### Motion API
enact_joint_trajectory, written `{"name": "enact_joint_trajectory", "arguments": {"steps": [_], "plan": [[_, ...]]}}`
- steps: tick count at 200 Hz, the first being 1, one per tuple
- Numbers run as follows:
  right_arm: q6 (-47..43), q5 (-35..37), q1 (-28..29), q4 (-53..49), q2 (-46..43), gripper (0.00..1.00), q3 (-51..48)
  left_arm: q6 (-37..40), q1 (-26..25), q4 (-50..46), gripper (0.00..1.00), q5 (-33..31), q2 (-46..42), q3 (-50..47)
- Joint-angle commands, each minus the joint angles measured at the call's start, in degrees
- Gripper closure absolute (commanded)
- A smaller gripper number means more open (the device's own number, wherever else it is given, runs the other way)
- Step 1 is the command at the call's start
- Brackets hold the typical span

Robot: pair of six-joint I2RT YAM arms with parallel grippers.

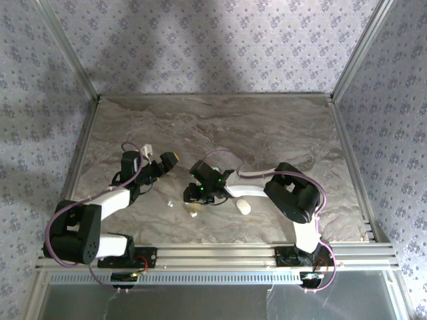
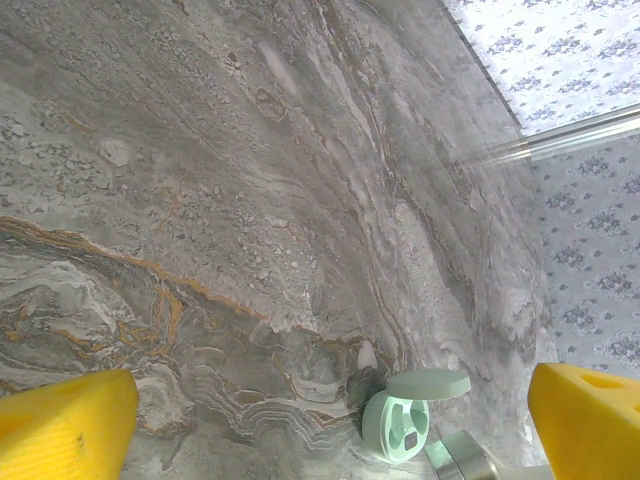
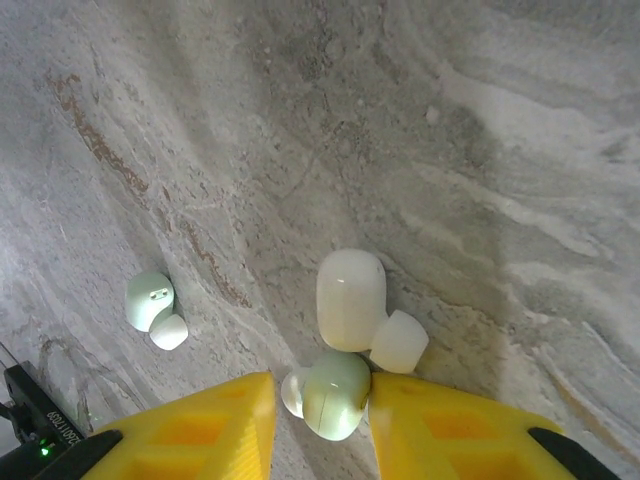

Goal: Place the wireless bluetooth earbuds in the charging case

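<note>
Noted mint earbud (image 3: 335, 395) between right fingers (image 3: 450, 430); could not tell if pinched. Saw left fingers (image 2: 70, 425) spread wide. Judged light, slick; best pinched across body.

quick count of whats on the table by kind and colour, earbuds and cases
mint earbuds: 2
white earbud: 1
mint case, open: 1
white oval, likely a case: 1
total: 5
</note>
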Motion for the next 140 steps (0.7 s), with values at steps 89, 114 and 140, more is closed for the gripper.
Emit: {"name": "enact_joint_trajectory", "arguments": {"steps": [89,114,140], "plan": [[-1.4,2.6,-0.8,-2.1,4.2,0.73,3.9,0.2,0.4,0.8,0.00,0.5,-1.9,-0.3],[-2.2,2.9,-0.5,-3.6,4.5,0.75,4.4,0.3,0.3,0.8,0.00,0.5,-1.8,-0.4],[-3.0,3.4,-0.1,-5.0,4.3,0.77,6.5,0.3,0.4,0.9,0.00,0.5,-1.9,-0.4]]}}
